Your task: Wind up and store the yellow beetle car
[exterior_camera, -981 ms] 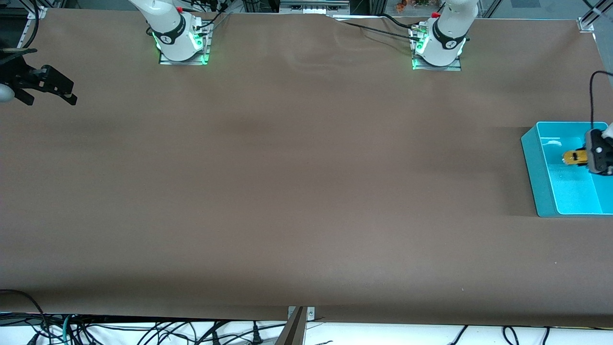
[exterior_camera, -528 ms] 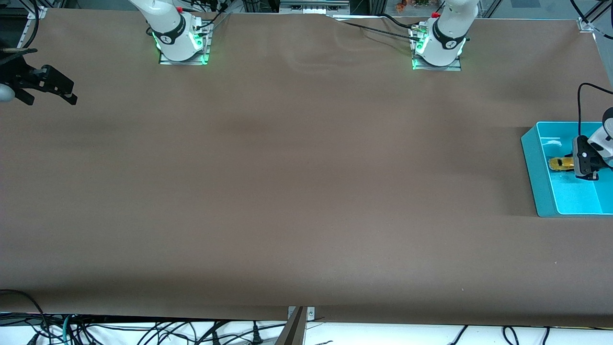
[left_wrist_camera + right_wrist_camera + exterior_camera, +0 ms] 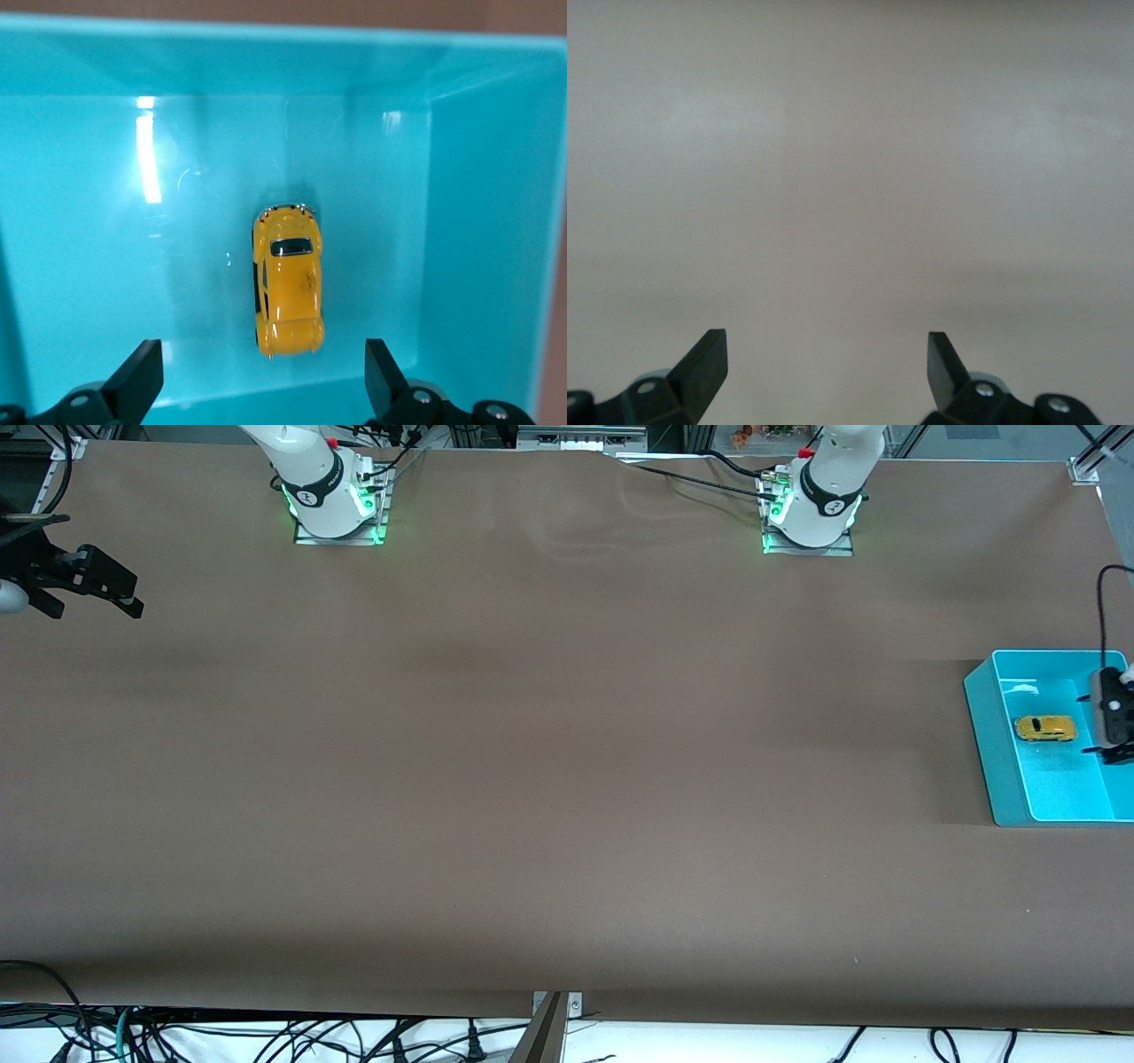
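The yellow beetle car (image 3: pixel 1045 728) lies on its wheels on the floor of a teal bin (image 3: pixel 992 744) at the left arm's end of the table. My left gripper (image 3: pixel 1107 731) hangs over the bin beside the car, open and empty. In the left wrist view the car (image 3: pixel 288 282) sits below and between the spread fingertips of the left gripper (image 3: pixel 260 376), apart from both, with the bin's walls (image 3: pixel 478 221) around it. My right gripper (image 3: pixel 93 607) waits open and empty over the bare table at the right arm's end; the right wrist view shows it (image 3: pixel 824 354) over bare brown surface.
The brown table cover (image 3: pixel 567 762) carries nothing besides the bin. The two arm bases (image 3: pixel 335 500) (image 3: pixel 811 509) stand along the table edge farthest from the front camera. Cables hang below the nearest table edge (image 3: pixel 266 1036).
The left gripper, which held the car over the bin, lowered it, let it go and drew back. The car now rests on the bin floor. The right arm has not moved.
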Tool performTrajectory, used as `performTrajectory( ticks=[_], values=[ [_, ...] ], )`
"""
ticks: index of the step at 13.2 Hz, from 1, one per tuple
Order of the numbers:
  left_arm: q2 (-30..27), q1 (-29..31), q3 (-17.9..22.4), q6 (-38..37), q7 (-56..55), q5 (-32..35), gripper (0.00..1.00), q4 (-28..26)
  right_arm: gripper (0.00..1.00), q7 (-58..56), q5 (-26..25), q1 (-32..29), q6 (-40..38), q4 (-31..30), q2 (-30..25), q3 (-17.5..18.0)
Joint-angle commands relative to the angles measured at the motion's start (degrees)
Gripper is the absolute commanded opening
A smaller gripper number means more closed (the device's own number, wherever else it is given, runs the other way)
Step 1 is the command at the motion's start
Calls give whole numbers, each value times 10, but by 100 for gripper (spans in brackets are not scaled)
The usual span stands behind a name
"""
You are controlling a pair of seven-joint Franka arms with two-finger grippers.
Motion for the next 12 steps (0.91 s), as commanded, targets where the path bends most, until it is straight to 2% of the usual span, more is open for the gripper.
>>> performTrajectory(
  ticks=[1, 3, 5, 7, 9, 12],
  values=[
    [-65, -11, -25, -73, -50, 12, 100, 1, 100, -7, -4, -2, -13, 12, 2, 1],
    [-77, -13, -67, -158, -107, 15, 100, 45, 100, -7, -4, -2, -13, 12, 2, 1],
    [-77, -13, -109, -244, -219, 15, 100, 90, 100, -7, -4, -2, -13, 12, 2, 1],
    [-77, -13, -171, -295, -326, 15, 100, 120, 100, -7, -4, -2, -13, 12, 2, 1],
    [-77, -13, -215, -340, -417, 8, 100, 147, 100, -7, -5, -2, -13, 12, 2, 1],
    [-78, -12, -274, -374, -556, -10, 100, 151, 100, -8, -5, -2, -13, 12, 3, 1]
  ],
)
